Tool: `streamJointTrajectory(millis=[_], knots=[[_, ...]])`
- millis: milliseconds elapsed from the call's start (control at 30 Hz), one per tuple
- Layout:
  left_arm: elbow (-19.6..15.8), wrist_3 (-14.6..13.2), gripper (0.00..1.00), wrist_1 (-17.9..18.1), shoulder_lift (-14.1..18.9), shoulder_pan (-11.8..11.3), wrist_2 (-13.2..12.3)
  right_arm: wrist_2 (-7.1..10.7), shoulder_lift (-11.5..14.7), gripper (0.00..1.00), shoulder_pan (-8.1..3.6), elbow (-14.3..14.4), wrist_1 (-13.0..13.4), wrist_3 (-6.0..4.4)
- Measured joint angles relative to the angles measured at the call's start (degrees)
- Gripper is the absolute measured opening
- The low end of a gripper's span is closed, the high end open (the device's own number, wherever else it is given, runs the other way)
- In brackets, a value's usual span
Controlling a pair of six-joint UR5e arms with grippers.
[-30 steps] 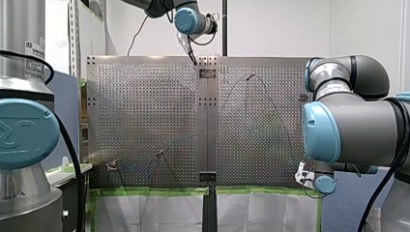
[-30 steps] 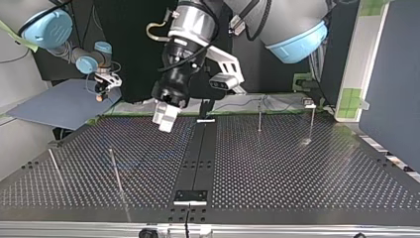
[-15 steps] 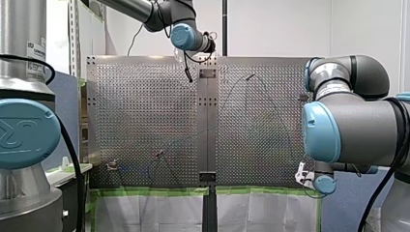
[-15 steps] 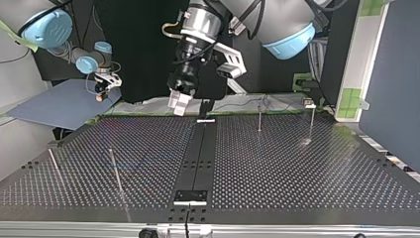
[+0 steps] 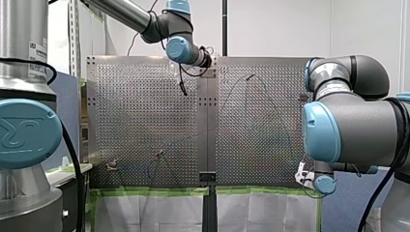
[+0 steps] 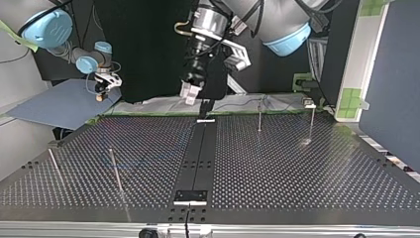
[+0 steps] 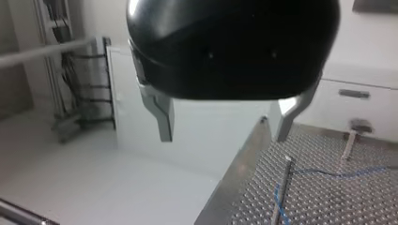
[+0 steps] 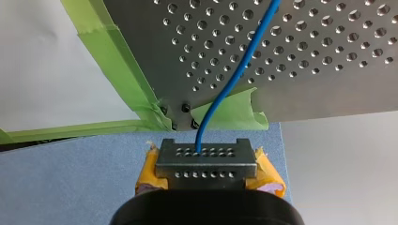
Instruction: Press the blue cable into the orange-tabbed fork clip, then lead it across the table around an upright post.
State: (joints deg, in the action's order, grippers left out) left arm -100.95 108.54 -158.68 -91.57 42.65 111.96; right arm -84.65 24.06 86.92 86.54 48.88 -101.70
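Left gripper: the metal fingers stand wide apart with nothing between them. It hangs in the air over the table's edge.
Left gripper, top view only: it hangs above the far rim of the perforated table, near the dark centre strip, touching nothing.
Right gripper: the yellow pads stand apart with a grey metal block between them, and the blue cable rises from the block.
Right gripper, top view only: it sits off the table at the view's left, over a blue mat.
Blue cable, right wrist view: it runs from the grip up across the perforated plate, passing green tape at the plate's corner.
Blue cable, left wrist view: it lies on the table and meets an upright post. I cannot tell whether it goes around the post.
Fork clip: too small to make out in any view.
Posts, top view: thin upright posts stand on both halves of the table.
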Motion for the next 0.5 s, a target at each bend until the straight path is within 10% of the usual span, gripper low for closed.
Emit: streamJointTrajectory(millis=[500], knots=[[-8.62,4.18,1.0,7.0,-0.12,-2.87,-2.6,0.0,-0.01,0.0,0.23,-0.04,-0.07,0.07]])
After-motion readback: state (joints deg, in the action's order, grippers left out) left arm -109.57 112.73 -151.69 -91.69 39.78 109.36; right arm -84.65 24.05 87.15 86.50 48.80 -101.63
